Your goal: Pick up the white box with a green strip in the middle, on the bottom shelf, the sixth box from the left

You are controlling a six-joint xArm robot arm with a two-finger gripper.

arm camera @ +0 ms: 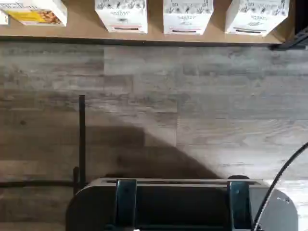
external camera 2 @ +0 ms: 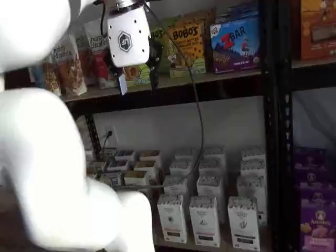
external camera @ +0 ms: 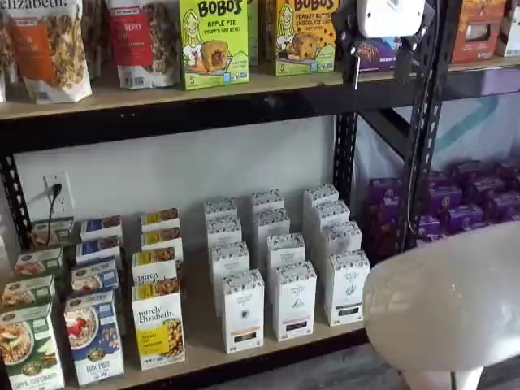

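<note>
The white box [external camera: 347,288] stands at the front of the right-hand column of slim white cartons on the bottom shelf [external camera: 203,345]. It also shows in a shelf view [external camera 2: 243,223] and in the wrist view [arm camera: 257,17]. My gripper [external camera 2: 137,73] hangs high in front of the upper shelf, far above the box. It shows in both shelf views [external camera: 386,50]. A gap shows between its black fingers, and they hold nothing.
Two more white cartons [external camera: 242,311] [external camera: 293,301] stand just left of the white box. A purely elizabeth box [external camera: 158,323] is further left, a black rack upright [external camera: 344,154] to the right, and purple boxes [external camera: 455,207] beyond. Bobo's boxes [external camera: 213,41] stand on the upper shelf.
</note>
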